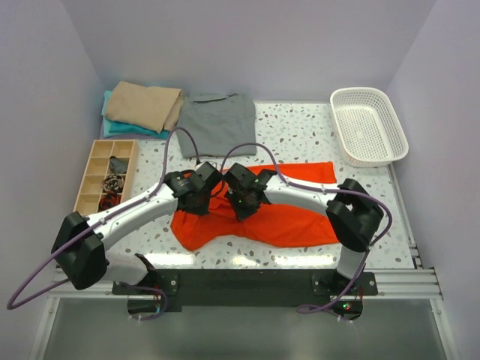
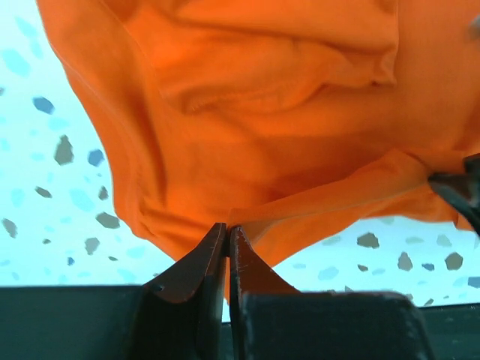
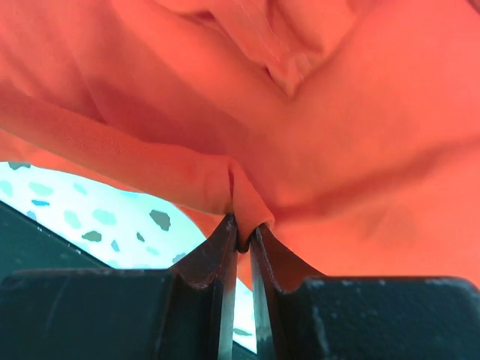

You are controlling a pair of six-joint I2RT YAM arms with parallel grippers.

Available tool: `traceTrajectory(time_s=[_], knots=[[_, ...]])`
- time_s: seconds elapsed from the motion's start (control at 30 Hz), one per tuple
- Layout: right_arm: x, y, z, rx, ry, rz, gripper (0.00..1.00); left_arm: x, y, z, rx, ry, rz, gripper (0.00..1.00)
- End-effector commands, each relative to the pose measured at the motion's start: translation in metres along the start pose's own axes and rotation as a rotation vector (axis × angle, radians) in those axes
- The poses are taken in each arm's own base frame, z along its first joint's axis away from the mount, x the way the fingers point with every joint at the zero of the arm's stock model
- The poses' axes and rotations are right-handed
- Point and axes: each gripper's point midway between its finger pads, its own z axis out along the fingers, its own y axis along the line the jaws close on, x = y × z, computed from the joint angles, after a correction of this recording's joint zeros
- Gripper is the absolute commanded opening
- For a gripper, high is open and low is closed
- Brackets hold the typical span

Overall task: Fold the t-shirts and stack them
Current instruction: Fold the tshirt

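The orange-red t-shirt (image 1: pixel 289 223) lies crumpled in the middle of the speckled worktop (image 1: pixel 300 131), just ahead of both arms. The left claw (image 2: pixel 227 229) is clamped on the shirt's lower hem, its fingers nearly together. The right claw (image 3: pixel 244 225) is pinched on a fold of the same shirt. The grey t-shirt (image 1: pixel 217 121) lies flat at the far edge. Beside it, a folded tan t-shirt (image 1: pixel 142 105) sits on a teal t-shirt (image 1: pixel 112 129).

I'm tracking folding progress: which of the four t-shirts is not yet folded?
The orange-red t-shirt, lying crumpled and spread out at the front. The grey t-shirt, and the tan t-shirt stacked on the teal t-shirt, lie folded at the back.
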Motion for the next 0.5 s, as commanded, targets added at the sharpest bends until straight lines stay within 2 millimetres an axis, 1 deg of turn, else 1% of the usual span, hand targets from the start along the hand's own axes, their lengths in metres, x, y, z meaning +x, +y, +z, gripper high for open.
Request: traceTrajectory(time_s=[0.0, 0.03, 0.07, 0.1, 0.13, 0.17, 0.2, 0.33, 0.4, 0.47], knots=[[-0.010, 0.015, 0.002, -0.082, 0.017, -0.056, 0.14, -0.049, 0.016, -0.009, -0.048, -0.113, 0.011, 0.10], [-0.009, 0.017, 0.003, -0.094, 0.023, -0.058, 0.13, -0.052, 0.021, -0.008, -0.067, -0.106, 0.015, 0.10], [-0.008, 0.018, 0.003, -0.100, 0.029, -0.056, 0.13, -0.060, 0.027, -0.010, -0.079, -0.115, 0.023, 0.10], [-0.007, 0.019, 0.003, -0.108, 0.030, -0.053, 0.12, -0.063, 0.031, -0.010, -0.094, -0.118, 0.030, 0.10], [-0.004, 0.021, 0.003, -0.126, 0.040, -0.051, 0.09, -0.065, 0.032, -0.010, -0.108, -0.111, 0.041, 0.10], [-0.002, 0.021, 0.003, -0.126, 0.043, -0.049, 0.08, -0.071, 0.033, -0.013, -0.115, -0.125, 0.054, 0.11], [0.000, 0.021, 0.003, -0.128, 0.044, -0.040, 0.08, -0.074, 0.034, -0.012, -0.121, -0.127, 0.061, 0.11], [0.008, 0.012, 0.004, -0.092, 0.031, -0.028, 0.07, -0.087, 0.025, -0.007, -0.102, -0.141, 0.088, 0.11], [0.005, 0.004, 0.002, -0.052, 0.009, -0.027, 0.07, -0.095, 0.020, -0.007, -0.086, -0.165, 0.093, 0.11], [-0.001, 0.001, 0.002, -0.032, -0.010, -0.029, 0.07, -0.101, 0.017, -0.004, -0.086, -0.171, 0.100, 0.11]])
